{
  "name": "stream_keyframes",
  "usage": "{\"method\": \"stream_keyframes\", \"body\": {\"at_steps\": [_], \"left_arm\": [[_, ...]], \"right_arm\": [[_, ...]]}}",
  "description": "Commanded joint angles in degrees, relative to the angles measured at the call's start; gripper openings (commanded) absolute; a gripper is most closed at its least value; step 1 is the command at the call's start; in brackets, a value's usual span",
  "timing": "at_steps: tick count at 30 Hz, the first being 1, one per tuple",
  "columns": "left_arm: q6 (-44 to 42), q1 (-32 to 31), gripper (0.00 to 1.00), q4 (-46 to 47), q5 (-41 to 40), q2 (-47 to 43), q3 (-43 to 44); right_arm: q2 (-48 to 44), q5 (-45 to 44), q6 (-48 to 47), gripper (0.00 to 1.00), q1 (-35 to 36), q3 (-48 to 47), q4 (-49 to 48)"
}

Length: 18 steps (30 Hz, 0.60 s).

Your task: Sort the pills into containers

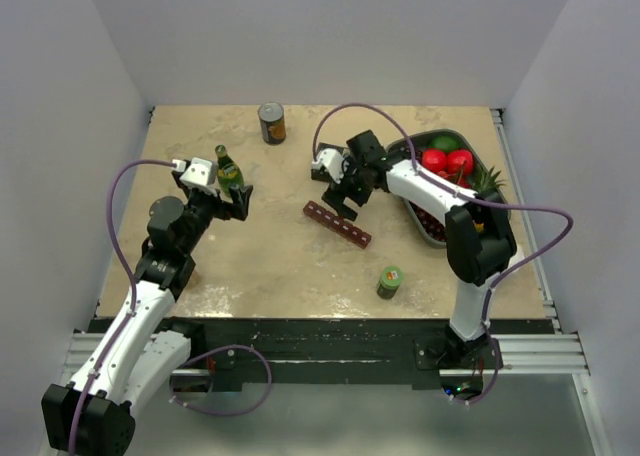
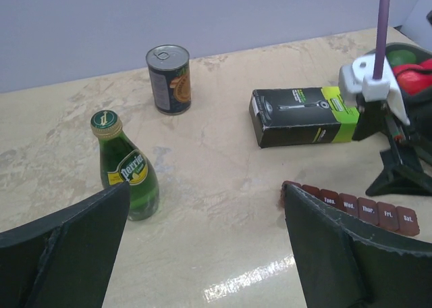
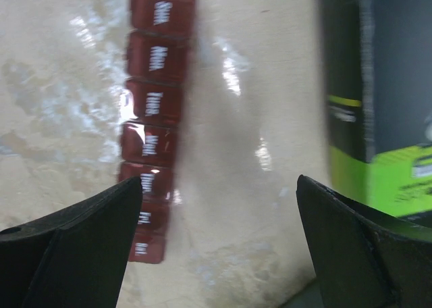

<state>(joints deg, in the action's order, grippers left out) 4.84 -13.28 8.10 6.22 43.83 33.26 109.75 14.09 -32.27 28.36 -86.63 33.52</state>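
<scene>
Overhead and wrist views of the sorting set-up. The containers are a maroon weekly pill organizer (image 1: pixel 337 224), a long narrow strip of small square compartments. It lies flat on the marbled tabletop (image 1: pixel 280 266) near the centre, running diagonally. Day labels are printed on the lids, which appear to be closed. No loose pills can be made out in any view.

The right gripper (image 1: pixel 345 196) is held just beside the middle of the strip with its jaws spread wide and nothing between them. In its wrist view the strip lies below the left finger and a black-and-lime box (image 3: pixel 378 105) below the right one, with bare table between. The left gripper (image 1: pixel 232 198) is likewise wide open and empty. It is held just beside a green Perrier bottle (image 1: pixel 229 169), well apart from the organizer. A tin can (image 1: pixel 271 122) and a small green-lidded jar (image 1: pixel 389 281) also stand on the table.

The organizer is judged to be light, stiff, low and glossy. It may therefore skid on the shiny surface if it is pushed from one side only. A hold across the narrow width, near mid-length, is suggested, so that the strip stays level. The lid tabs are best avoided, since they could be sprung open.
</scene>
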Motion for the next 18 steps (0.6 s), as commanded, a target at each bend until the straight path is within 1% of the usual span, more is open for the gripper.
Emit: {"method": "stream_keyframes", "body": {"at_steps": [1,5,12,16,17,18], "left_arm": [[-1.2,-0.3,1.0,3.1,1.6,-0.4,0.8],[-1.3,-0.3,1.0,3.1,1.9,-0.5,0.7],[-1.4,-0.3,1.0,3.2,2.6,-0.4,0.6],[-1.5,-0.3,1.0,3.4,3.8,-0.4,0.5],[-1.5,-0.3,1.0,3.4,3.9,-0.4,0.5],[-1.6,-0.3,1.0,3.5,4.4,-0.4,0.5]], "right_arm": [[-4.5,-2.4,1.4,0.99,4.8,6.2,-3.4],[-5.3,-5.2,3.9,0.99,6.4,9.7,-5.5],[-4.4,-8.3,5.0,0.99,8.6,12.6,-7.8],[-3.3,-9.1,4.8,0.93,9.3,13.4,-7.9],[-3.3,-9.1,4.8,0.89,9.6,13.4,-7.9],[-3.2,-8.9,4.7,0.86,9.7,13.4,-7.9]]}}
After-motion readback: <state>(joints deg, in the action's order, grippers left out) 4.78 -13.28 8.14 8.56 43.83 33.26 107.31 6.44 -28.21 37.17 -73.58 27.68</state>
